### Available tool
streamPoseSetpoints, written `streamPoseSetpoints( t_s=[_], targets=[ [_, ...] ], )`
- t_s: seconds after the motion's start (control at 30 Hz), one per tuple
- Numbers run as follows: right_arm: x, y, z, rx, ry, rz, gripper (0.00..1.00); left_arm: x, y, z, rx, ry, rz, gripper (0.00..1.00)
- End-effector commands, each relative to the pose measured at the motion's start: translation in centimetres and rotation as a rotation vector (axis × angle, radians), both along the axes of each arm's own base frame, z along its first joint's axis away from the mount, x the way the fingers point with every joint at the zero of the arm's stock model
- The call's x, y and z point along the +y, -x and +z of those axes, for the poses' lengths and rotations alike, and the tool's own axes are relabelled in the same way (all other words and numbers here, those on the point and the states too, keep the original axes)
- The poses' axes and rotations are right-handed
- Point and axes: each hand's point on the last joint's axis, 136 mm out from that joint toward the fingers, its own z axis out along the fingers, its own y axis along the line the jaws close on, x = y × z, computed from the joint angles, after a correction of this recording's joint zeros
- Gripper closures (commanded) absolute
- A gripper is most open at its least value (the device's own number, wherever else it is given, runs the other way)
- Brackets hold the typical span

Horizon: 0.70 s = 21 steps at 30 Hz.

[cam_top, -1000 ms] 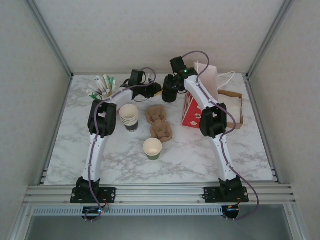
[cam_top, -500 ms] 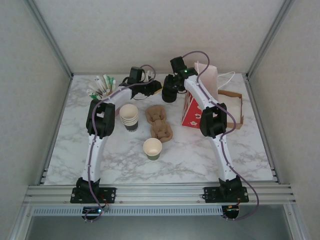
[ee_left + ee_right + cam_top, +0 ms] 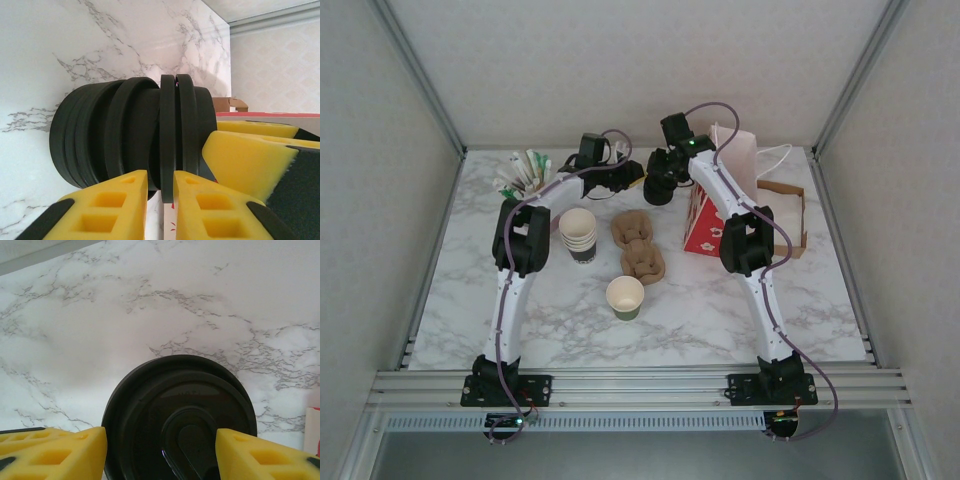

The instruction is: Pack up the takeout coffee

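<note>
The single paper cup stands open and lidless at the table's middle front. At the back centre both grippers meet at a stack of black lids. My left gripper is part open around the rim of one black lid near the stack's top. My right gripper comes down over the stack, part open and not gripping it. One of its yellow fingers lies against the stack's top end.
A taller stack of nested cups stands left of a brown pulp carrier. A red carton, a white bag and a brown box are at the back right. Sachets sit at the back left.
The left arm's elbow has swung slightly to the left and its wrist has risen a little. The right arm, cups and carrier have not moved.
</note>
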Motion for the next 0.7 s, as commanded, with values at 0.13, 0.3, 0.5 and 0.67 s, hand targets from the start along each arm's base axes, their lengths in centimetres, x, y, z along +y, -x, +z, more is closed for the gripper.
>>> streamPoseSetpoints(
  t_s=[0.13,0.3,0.5,0.67],
  targets=[
    [-0.5,-0.1,1.6,-0.021,-0.01,-0.011,0.41,-0.4,-0.4,-0.4,-0.005,0.01,-0.008,0.79],
    [-0.7,0.0,1.8,-0.022,0.003,-0.009,0.41,0.1,-0.3,-0.4,-0.006,-0.009,-0.001,0.8],
    [-0.4,0.3,2.7,-0.034,0.021,0.023,0.41,0.6,-0.2,1.6,-0.045,-0.012,0.015,0.8],
    [0.5,0.5,3.1,-0.037,-0.003,0.054,0.41,1.6,-0.1,3.0,-0.068,-0.013,0.039,0.8]
  ],
)
